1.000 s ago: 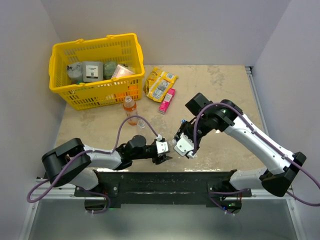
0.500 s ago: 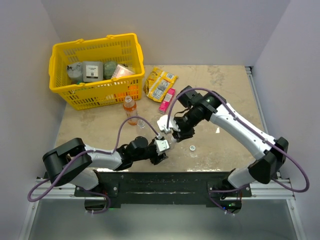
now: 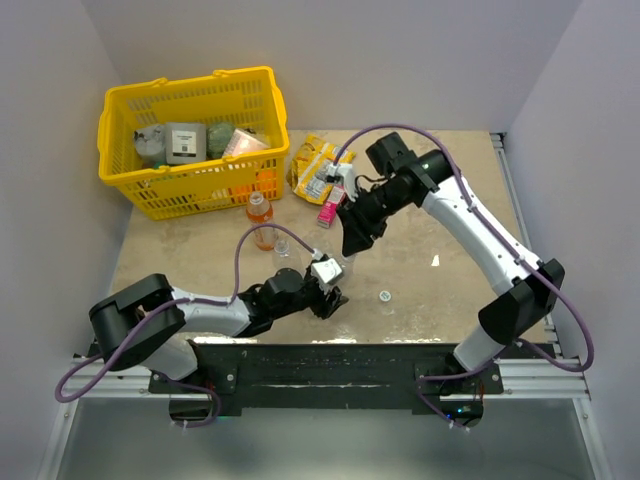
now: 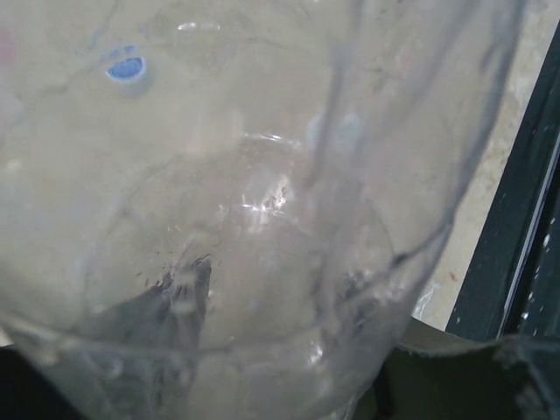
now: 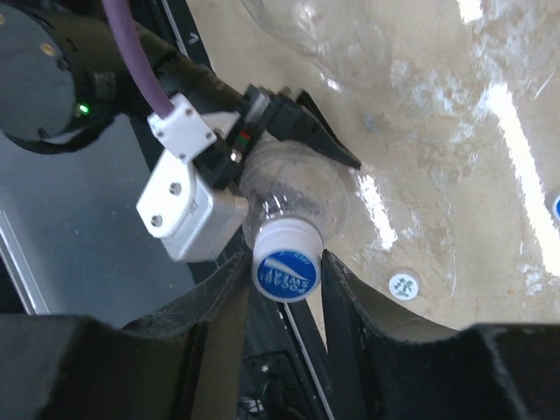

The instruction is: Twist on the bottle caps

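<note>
The left jaws grip a clear bottle (image 5: 297,188) near the front edge of the tabletop (image 3: 440,210). The right jaws straddle the blue cap (image 5: 286,271) on its neck; whether they pinch it, I cannot tell.

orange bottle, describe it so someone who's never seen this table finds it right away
Start at the yellow basket at the far left of the table. Just in front of its near right corner stands the orange bottle, upright. It is the only bottle with orange drink in it; the clear bottle right beside it is colourless.
</note>
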Tool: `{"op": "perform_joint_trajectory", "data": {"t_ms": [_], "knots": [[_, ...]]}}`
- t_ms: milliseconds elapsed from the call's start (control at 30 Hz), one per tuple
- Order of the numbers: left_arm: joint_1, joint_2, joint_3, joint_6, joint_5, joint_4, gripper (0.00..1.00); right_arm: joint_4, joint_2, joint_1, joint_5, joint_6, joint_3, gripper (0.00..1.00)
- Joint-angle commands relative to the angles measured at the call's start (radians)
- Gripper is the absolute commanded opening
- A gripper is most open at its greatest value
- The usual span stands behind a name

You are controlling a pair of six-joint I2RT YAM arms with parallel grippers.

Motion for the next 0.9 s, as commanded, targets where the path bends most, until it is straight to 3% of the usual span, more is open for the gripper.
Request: {"op": "perform_joint_trajectory", "data": {"t_ms": [0, 100, 133, 233, 300, 400, 867], "knots": [[0.008, -0.014, 0.027, -0.063, 0.006, 0.032, 0.0, -0.207, 0.03, -0.024, -0.135, -0.068, 0.3, 0.48], [0.009, -0.017, 0.009, -0.04, 0.091, 0.044, 0.0, -0.216, 0.016, -0.076, -0.146, -0.201, 0.39, 0.51], [0.009, -0.016, 0.004, -0.027, 0.111, 0.058, 0.0, -0.216, -0.009, -0.079, -0.164, -0.325, 0.372, 0.52], [0.017, -0.007, 0.001, 0.025, 0.214, 0.075, 0.0, -0.219, -0.14, -0.075, -0.223, -0.619, 0.23, 0.57], [0.02, -0.008, 0.001, 0.052, 0.274, 0.072, 0.0, -0.216, -0.256, -0.023, -0.139, -0.844, 0.087, 0.59], [0.02, -0.007, 0.01, 0.08, 0.327, 0.058, 0.0, -0.204, -0.365, 0.053, -0.033, -1.034, -0.077, 0.61], [0.032, -0.002, 0.033, 0.192, 0.464, 0.041, 0.0, -0.216, -0.421, 0.134, 0.027, -1.378, -0.186, 0.62]]}}
